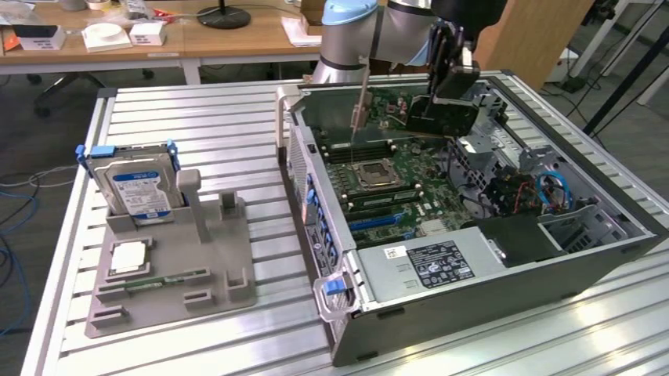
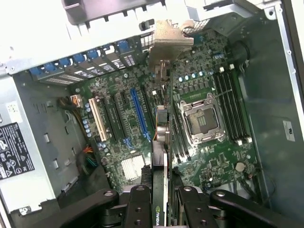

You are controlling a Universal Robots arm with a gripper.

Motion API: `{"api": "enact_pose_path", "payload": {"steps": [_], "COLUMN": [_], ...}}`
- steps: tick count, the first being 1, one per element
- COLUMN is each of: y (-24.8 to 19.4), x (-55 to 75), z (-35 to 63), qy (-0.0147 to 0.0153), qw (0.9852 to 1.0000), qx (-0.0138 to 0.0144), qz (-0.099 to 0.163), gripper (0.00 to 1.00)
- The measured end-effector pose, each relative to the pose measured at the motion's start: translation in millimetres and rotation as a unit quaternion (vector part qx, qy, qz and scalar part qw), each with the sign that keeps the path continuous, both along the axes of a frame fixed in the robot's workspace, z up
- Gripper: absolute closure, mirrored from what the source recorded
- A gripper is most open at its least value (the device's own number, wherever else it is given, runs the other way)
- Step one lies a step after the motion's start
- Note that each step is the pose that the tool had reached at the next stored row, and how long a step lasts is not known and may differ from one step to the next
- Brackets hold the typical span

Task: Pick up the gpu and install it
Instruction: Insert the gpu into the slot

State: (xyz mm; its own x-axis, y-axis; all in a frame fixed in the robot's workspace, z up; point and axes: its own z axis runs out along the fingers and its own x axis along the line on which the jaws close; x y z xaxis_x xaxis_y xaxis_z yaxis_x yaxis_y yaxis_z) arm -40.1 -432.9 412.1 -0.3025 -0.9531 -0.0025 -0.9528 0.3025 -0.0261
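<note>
Gripper (image 1: 447,88) sits at upper centre of the exterior frame, above the open PC case (image 1: 585,258), clenched on the gpu (image 1: 434,116). Card hangs on edge over the far part of the motherboard (image 1: 381,184), black face toward the camera, clear of the board and not seated in any slot. Long thin silver bracket (image 1: 361,106) stands just to the card's left in frame, running down toward the board.

Wrist view: both fingers (image 2: 137,206) at lower centre press on the gpu (image 2: 160,190) from either side; card seen edge-on, running up the middle of frame to its bracket (image 2: 167,45) at upper centre. Under it the motherboard (image 2: 209,166), w/ blue PCIe slot (image 2: 139,114) left of centre, a beige slot (image 2: 99,121) further left, and empty CPU socket (image 2: 205,121) right of centre. Card edge lies between blue slot and socket, still above both.

Exterior frame, left side: grey parts holder (image 1: 172,274) on the slatted table (image 1: 209,117), w/ blue-labelled hard drive (image 1: 141,188) upright at its back, a CPU (image 1: 125,257) lying flat and a RAM stick (image 1: 168,280) near the front. Well apart from the case and arm
</note>
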Motion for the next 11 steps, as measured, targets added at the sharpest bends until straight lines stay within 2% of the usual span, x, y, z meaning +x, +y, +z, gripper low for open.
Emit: {"api": "enact_pose_path", "payload": {"steps": [11], "y": [0.0], "x": [0.0], "z": [0.0], "qy": [0.0], "qw": [0.9991], "qx": [0.0], "qz": [0.041], "gripper": [0.74]}}
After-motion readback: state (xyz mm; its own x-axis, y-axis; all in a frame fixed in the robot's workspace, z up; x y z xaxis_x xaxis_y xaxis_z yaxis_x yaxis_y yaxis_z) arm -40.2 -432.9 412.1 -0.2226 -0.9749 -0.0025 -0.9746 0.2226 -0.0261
